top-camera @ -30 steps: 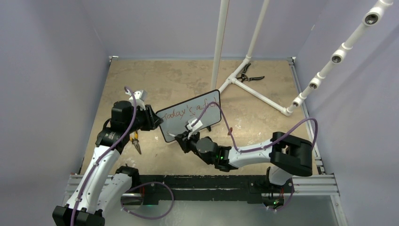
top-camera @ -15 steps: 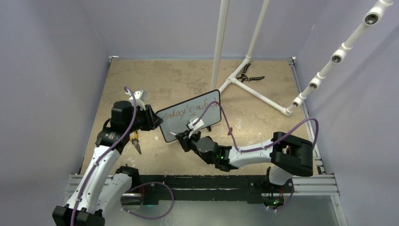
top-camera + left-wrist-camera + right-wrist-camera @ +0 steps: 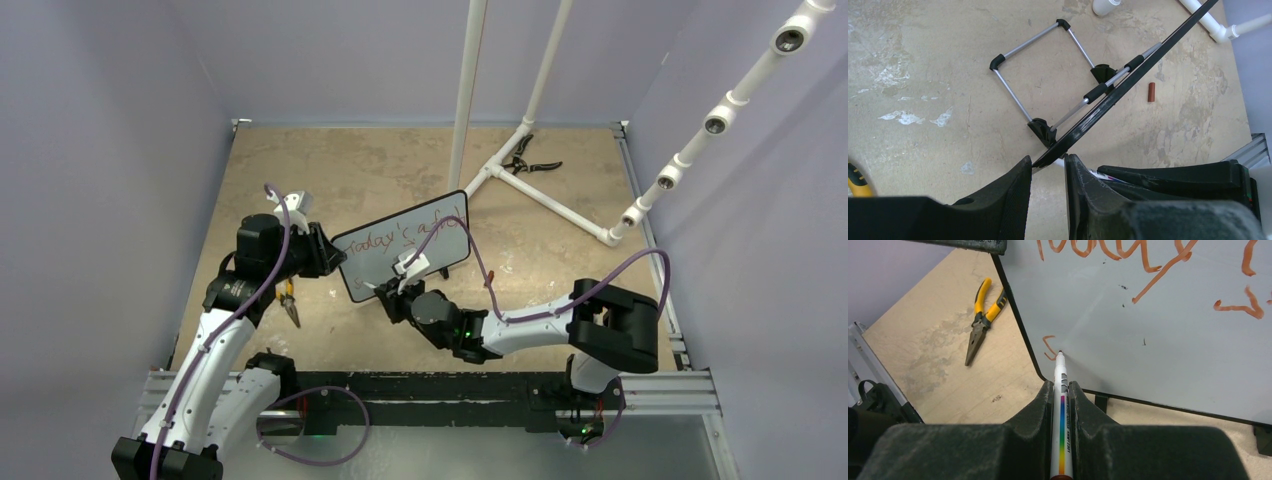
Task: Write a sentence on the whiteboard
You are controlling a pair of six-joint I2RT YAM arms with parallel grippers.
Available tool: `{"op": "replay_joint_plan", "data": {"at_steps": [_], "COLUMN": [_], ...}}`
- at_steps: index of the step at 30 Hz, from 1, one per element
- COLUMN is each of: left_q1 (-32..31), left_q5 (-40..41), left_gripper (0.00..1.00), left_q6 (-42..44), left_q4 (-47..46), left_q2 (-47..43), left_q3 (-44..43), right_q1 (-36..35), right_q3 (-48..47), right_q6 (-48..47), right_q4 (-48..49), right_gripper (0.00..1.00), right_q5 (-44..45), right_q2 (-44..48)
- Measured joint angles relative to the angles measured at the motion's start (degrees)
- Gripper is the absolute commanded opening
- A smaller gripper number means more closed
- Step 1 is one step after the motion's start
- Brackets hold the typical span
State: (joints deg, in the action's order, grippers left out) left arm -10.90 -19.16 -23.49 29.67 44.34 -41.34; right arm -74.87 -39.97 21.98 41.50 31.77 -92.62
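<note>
The whiteboard, a small glossy white rectangle in a thin black frame with rounded corners, stands tilted back near the middle of the tan, mottled, stone-like table. From behind, the left wrist view shows its silver wire stand with black plastic corners. The sentence runs in thin red cursive along the board's upper half. A single small red stroke sits low at the board's 7 o'clock corner.

The left claw straddles the board's 9 o'clock edge, its matte black fingers part-way apart and gripping the frame there. The right claw is closed tight on a slim white marker with a rainbow stripe. The marker's tip touches the white surface just beside the small stroke and close to the rounded frame corner.

Yellow-handled pliers lie on the table at 8 o'clock from the board, near the left arm's wrist. Dark-handled pliers lie at 1 o'clock, against the white plastic pipe frame. A short red cap lies on the table in front of the board.

Bare table stretches at 11 and 12 o'clock from the board. Most of the board's lower half is unmarked white to the 3 o'clock side of the marker tip
</note>
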Motion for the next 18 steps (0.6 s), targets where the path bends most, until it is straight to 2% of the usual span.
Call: {"op": "replay_joint_plan", "data": {"at_steps": [18], "left_q1": [0.0], "left_q5": [-0.1], "left_gripper": [0.29], "left_q6": [0.0], "left_q4": [0.0], "left_q2": [-0.4], "left_q3": [0.0], "right_q1": [0.0], "right_q3": [-0.6], "right_q6": [2.9], "right_q4": [-3.4], "right_gripper": [0.00], "right_q5": [4.9], "right_q2": [0.1]}}
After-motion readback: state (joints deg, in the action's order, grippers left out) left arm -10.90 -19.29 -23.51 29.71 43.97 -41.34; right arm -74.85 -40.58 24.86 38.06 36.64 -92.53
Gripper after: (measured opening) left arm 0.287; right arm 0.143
